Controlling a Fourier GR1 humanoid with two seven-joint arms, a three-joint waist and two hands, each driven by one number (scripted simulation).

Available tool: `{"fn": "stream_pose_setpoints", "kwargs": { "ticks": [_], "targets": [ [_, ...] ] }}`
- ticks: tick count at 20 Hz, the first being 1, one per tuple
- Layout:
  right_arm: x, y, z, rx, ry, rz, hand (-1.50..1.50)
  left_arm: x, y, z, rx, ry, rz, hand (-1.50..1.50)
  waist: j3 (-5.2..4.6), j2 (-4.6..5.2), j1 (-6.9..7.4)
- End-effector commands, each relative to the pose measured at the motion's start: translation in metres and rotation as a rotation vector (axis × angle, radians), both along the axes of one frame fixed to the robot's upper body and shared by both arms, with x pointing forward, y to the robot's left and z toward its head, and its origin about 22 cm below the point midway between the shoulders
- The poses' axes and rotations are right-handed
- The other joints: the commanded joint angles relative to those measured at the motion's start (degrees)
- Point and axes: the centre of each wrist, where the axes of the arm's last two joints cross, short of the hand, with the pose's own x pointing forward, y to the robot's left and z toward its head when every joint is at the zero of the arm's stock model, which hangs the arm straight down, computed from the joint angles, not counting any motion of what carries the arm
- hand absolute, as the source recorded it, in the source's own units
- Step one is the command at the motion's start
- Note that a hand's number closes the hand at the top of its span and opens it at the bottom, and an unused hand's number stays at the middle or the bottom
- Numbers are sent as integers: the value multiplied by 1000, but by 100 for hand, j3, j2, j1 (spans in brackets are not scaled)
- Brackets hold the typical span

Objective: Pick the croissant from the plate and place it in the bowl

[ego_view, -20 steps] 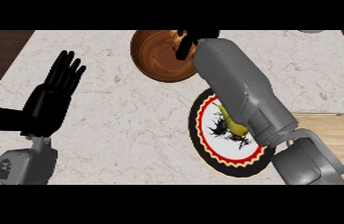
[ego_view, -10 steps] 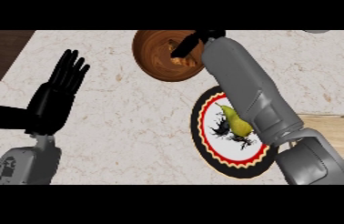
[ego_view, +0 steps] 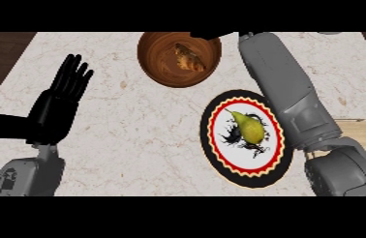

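Note:
The brown croissant [ego_view: 190, 59] lies inside the wooden bowl [ego_view: 159, 63] at the back of the counter, with nothing holding it. My right forearm reaches up along the right side. My right hand [ego_view: 213, 35] shows only as a black sliver at the bowl's far rim, above the croissant and apart from it. The rest of that hand is cut off. The round plate [ego_view: 214, 145], with a black and red rim, sits in front of the bowl and carries a yellow-green pear [ego_view: 249, 127]. My left hand [ego_view: 58, 105] rests open at the left, fingers up.
The marble counter [ego_view: 136, 135] lies bare between my left hand and the plate. A dark wooden strip [ego_view: 14, 43] runs along the far left corner. A lighter wooden surface [ego_view: 350, 126] shows at the right, behind my right arm.
My right hand has moved off the bowl to its far rim, and the croissant now lies uncovered in the bowl. The pear on the plate is now in full view. The left hand has stayed still.

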Motion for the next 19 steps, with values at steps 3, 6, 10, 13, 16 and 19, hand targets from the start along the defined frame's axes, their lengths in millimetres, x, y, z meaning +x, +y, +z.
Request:
{"fn": "stream_pose_setpoints", "kwargs": {
  "ticks": [3, 6, 10, 13, 16, 19],
  "targets": [
    [2, -79, -18, 89, -7, -116, -150, -12, 9, 3, 8, 0, 8, 0, 1, -62, -83],
    [6, -89, -4, 110, 7, -93, -150, 0, 20, -1, -9, 13, 19, 0, -5, -71, -169],
    [-4, -143, -22, 108, 34, -66, -150, -16, 16, -19, 6, 31, 51, 0, -5, -160, -338],
    [-11, -169, -30, 88, 47, -50, -150, -9, 23, 9, 3, 27, 43, 0, -1, -141, -285],
    [-19, -191, -40, 96, 64, -3, -150, -14, 11, 0, 17, 30, 73, 0, -2, -168, -345],
    [-23, -217, -27, 80, 76, -4, -150, -12, 22, 12, 0, 21, 53, 0, 1, -136, -263]
  ]
}}
